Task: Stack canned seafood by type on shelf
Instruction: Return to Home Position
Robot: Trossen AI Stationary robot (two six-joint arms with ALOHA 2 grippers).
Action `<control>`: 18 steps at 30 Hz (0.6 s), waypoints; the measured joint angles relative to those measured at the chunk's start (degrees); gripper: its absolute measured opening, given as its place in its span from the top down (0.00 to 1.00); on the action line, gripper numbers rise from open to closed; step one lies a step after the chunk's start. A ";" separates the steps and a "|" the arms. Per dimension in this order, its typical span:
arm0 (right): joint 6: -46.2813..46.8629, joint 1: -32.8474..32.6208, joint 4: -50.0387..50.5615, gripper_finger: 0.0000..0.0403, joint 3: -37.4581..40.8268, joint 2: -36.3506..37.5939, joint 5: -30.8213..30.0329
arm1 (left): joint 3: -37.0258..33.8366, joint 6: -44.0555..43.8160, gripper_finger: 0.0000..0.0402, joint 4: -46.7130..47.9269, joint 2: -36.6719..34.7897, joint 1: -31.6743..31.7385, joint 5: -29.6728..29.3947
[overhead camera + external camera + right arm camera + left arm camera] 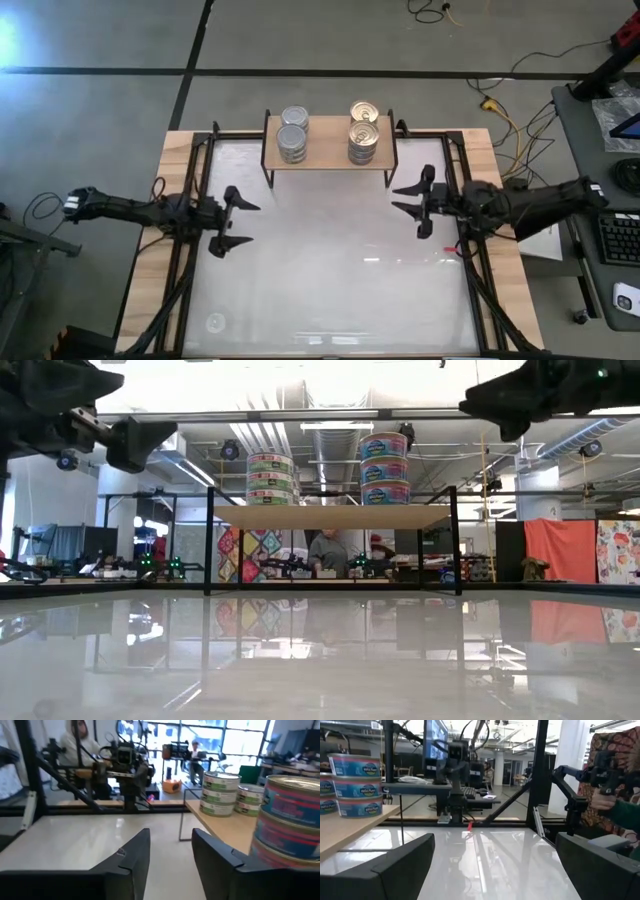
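Black fingers first: the left gripper (250,223) hangs wide open and empty, out in front of the shelf (328,152) and off toward its left end, touching nothing. Over on the other side, the right gripper (398,198) is open too, but much narrower, also holding nothing. It sits just in front of the shelf's right end, closer to the shelf than the left one is. Both ride up above the tabletop (330,280), not resting on it.

On the shelf, the canned seafood looks sorted. The silver-topped green-label tins (293,135) are stacked on the left half and the gold-topped blue-and-pink-label tins (363,128) on the right half.

So I'd say the stacking is basically done and what's left is parking the arms. To do that cleanly, pull each arm straight back from the shelf and keep the height. Don't swing sideways toward the stacks or the shelf legs. I'd watch the right arm most, since it's nearest the gold-topped stack.
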State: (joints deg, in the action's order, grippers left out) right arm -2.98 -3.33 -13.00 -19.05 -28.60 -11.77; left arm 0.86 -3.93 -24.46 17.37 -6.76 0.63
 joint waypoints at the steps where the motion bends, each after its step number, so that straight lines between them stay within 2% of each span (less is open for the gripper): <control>1: 0.02 0.00 -1.24 0.66 1.16 0.58 0.46 | -0.01 0.23 0.01 0.08 -0.36 0.00 0.00; 7: 2.30 0.00 -3.09 0.76 7.55 6.80 1.28 | -0.26 0.15 0.01 2.48 -3.87 0.02 0.72; 12: 2.99 0.00 -1.12 0.85 10.84 15.23 1.27 | -0.24 -0.56 0.01 8.27 -12.06 0.04 5.04; 15: 3.53 0.00 1.86 0.90 13.01 21.37 1.29 | -0.25 -0.52 0.01 14.41 -17.48 0.04 4.38; 18: 5.64 0.00 3.42 0.94 15.75 27.70 1.32 | -0.28 -0.64 0.01 15.39 -17.08 0.14 2.77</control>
State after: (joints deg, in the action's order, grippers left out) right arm 2.66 -3.33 -9.59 -3.30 -0.89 -10.46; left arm 0.58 -4.57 -9.07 0.30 -6.62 3.41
